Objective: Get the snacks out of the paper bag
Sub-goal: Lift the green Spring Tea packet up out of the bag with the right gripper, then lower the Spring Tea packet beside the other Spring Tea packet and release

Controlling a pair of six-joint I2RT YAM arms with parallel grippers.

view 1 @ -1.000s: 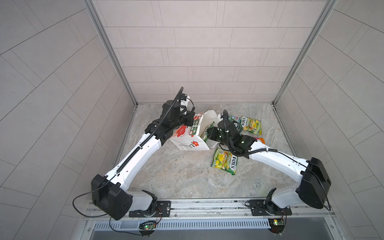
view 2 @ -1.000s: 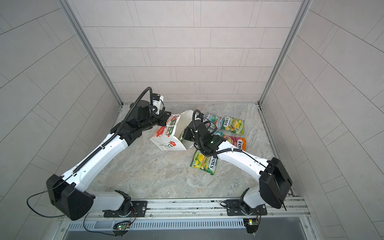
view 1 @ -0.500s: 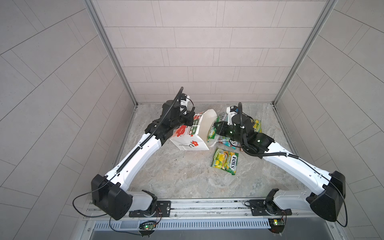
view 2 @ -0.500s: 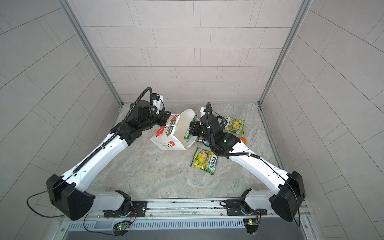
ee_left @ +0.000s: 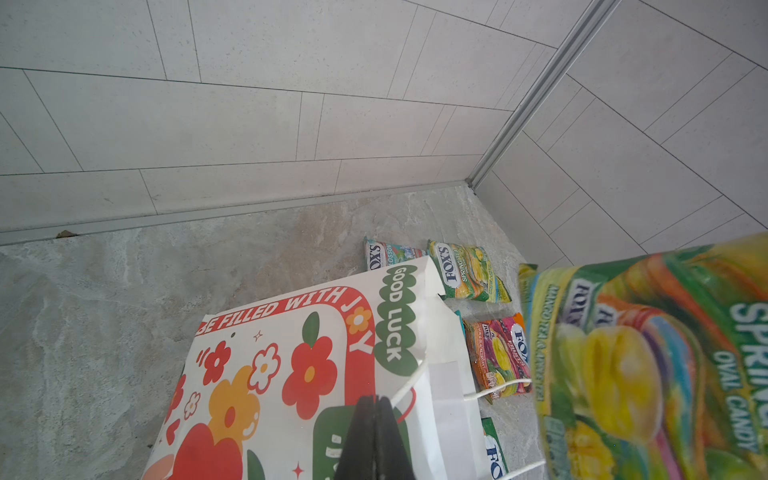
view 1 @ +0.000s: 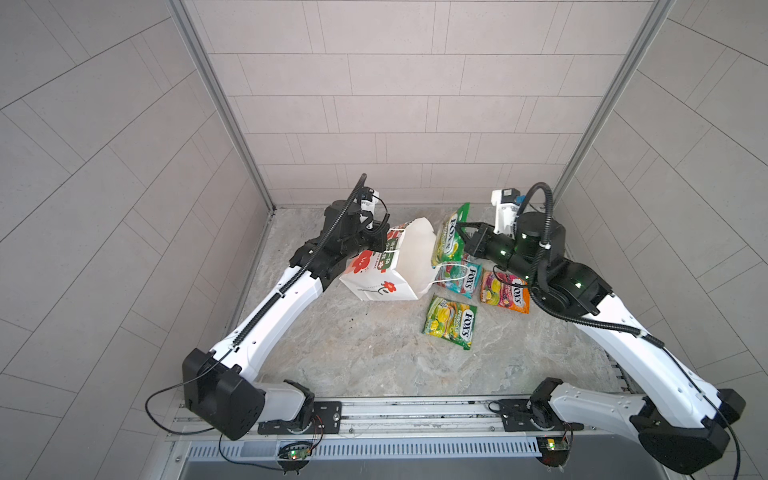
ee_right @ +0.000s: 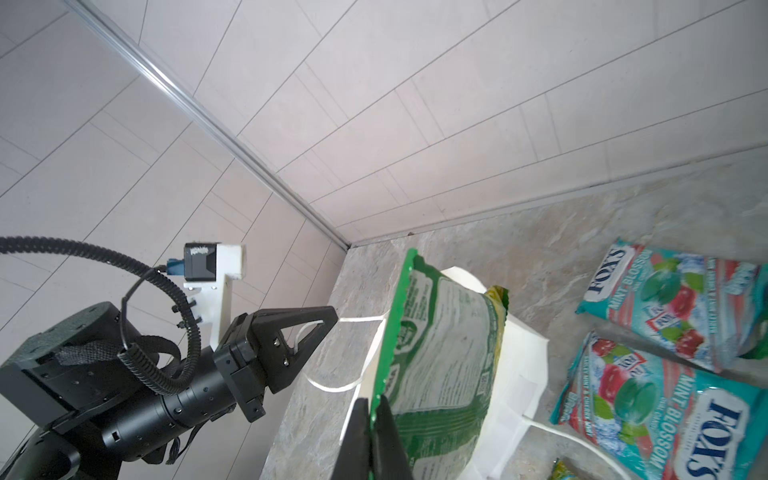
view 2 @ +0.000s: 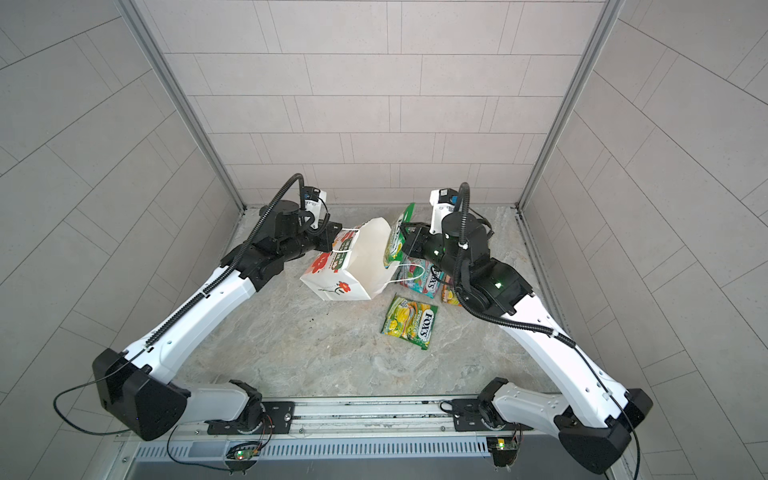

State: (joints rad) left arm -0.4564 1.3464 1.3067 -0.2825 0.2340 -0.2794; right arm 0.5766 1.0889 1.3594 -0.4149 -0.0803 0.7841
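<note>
2 white arms [view 1: 266,318], black joints [view 1: 224,395], ribbed black cables [ee_right: 62,246]

Both arms reach forward from their bases, elbows raised and forearms converging toward the middle. The left end effector [view 1: 381,237] points rightward with its jaws pressed together on the string handle of the paper bag [view 1: 399,274], apparently pinching it, though the contact is partly hidden. The right end effector [view 1: 460,232] points leftward, wrist level, jaws clamped on the edge of a green-yellow packet [view 1: 448,243] held upright in the air.

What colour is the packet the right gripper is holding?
It is a green-and-yellow glossy candy packet, clearest in the left wrist view.
</note>
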